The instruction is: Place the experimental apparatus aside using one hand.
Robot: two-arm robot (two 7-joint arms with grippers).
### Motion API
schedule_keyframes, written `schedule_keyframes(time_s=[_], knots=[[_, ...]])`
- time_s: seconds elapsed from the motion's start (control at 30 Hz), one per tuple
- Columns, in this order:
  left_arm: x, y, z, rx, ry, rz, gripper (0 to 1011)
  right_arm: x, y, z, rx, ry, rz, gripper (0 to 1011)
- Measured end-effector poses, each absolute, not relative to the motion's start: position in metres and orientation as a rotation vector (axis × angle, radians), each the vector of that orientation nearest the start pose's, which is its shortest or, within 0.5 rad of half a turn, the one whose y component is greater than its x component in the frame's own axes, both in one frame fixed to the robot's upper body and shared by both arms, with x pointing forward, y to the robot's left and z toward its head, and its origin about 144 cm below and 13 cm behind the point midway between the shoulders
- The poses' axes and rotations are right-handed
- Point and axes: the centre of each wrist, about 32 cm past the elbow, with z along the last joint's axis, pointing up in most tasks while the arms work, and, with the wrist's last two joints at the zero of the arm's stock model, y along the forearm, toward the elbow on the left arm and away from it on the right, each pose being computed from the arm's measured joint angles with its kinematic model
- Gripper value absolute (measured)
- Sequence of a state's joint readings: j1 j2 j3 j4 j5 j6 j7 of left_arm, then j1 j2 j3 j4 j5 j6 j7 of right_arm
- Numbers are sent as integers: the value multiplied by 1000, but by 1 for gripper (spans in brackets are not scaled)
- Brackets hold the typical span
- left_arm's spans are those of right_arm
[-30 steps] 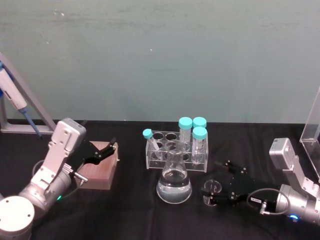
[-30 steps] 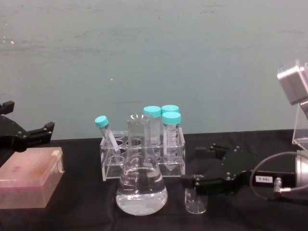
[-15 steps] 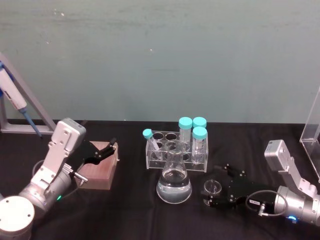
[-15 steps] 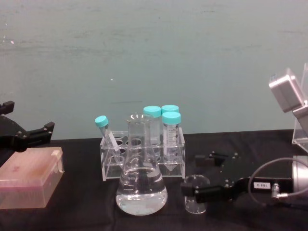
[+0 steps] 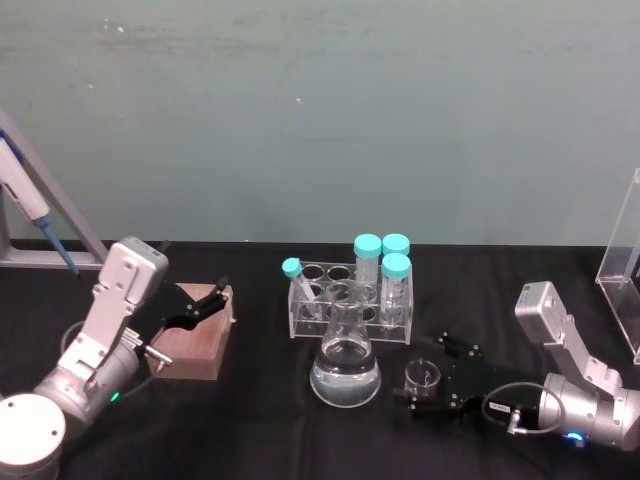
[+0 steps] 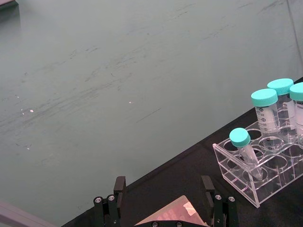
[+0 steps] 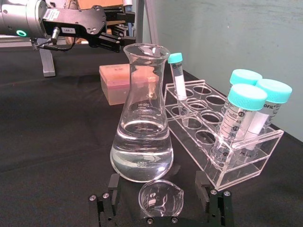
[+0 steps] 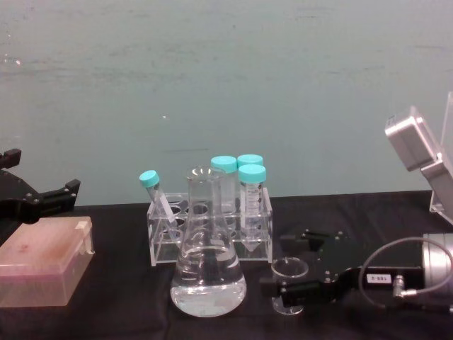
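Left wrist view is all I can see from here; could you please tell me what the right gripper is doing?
Observer: The right gripper lies low over the table, open, one finger on each side of the small glass beaker, with gaps on both sides.
Operator: Thank you. What stands nearest that beaker?
Observer: A conical flask part filled with clear liquid, on the beaker's left, in front of the tube rack.
Operator: And where does my left gripper sit?
Observer: The left gripper hovers open over the pink box's far edge, well to the left of the rack.
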State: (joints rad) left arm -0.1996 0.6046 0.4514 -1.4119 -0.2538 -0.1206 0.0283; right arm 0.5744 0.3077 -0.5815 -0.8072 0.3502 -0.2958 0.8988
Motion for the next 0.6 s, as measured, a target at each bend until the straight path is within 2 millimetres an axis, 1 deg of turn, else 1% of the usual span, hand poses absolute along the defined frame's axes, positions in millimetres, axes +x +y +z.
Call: schedule_keyframes(time_s=[0.6], knots=[[489, 310, 1140, 304, -285, 1248, 1000, 585, -257, 1099, -232, -36, -426, 1003]])
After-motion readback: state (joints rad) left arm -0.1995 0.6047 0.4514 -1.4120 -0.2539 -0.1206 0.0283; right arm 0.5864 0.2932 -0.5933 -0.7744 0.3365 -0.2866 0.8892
